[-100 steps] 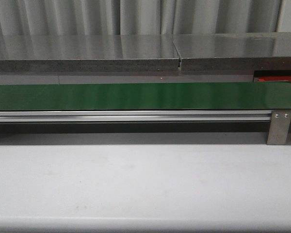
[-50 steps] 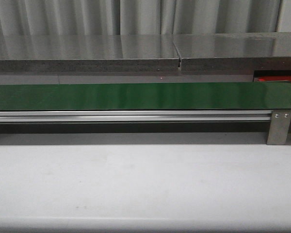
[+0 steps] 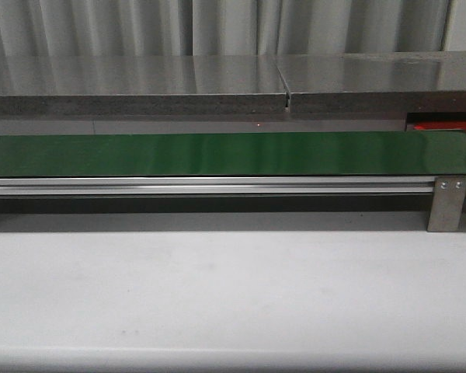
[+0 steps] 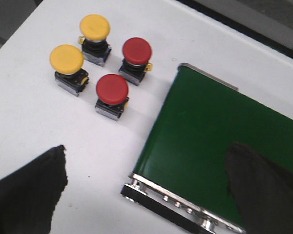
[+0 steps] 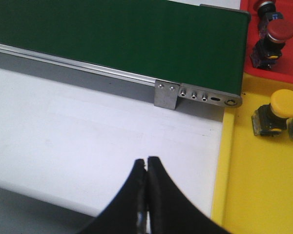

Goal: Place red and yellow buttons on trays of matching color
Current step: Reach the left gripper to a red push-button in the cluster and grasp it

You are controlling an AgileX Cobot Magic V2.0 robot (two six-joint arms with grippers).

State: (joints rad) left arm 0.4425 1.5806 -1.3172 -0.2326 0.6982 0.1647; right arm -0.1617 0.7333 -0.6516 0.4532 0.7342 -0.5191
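Green belt spans the scene; btns wait at one end, trays sit at the other.

Largest first: white table (image 3: 233, 287), matte, smooth. Green conveyor belt (image 3: 217, 154) runs L–R across front view, long axis sideways, flat glossy surface, aluminium side rail (image 3: 210, 185) w/ a metal bracket (image 3: 448, 203) at its R end. Yellow tray (image 5: 263, 185) and red tray (image 5: 283, 58) sit at the belt's end in R wrist view, both smooth plastic; yellow one holds a yellow-capped btn (image 5: 276, 113), red one a red-capped btn (image 5: 273, 41). In L wrist view, 4 mushroom-head btns stand upright on the table just beside the belt's other end, caps up: 2 yellow btns (image 4: 67, 59) (image 4: 94, 27), 2 red btns (image 4: 112, 89) (image 4: 136, 50), round domed caps on dark square bases, close but apart. Left gripper (image 4: 146, 180) fingers wide apart, holding nothing, nothing between it and the btns. Right gripper (image 5: 146, 195) fingers pressed together, empty, above the table.
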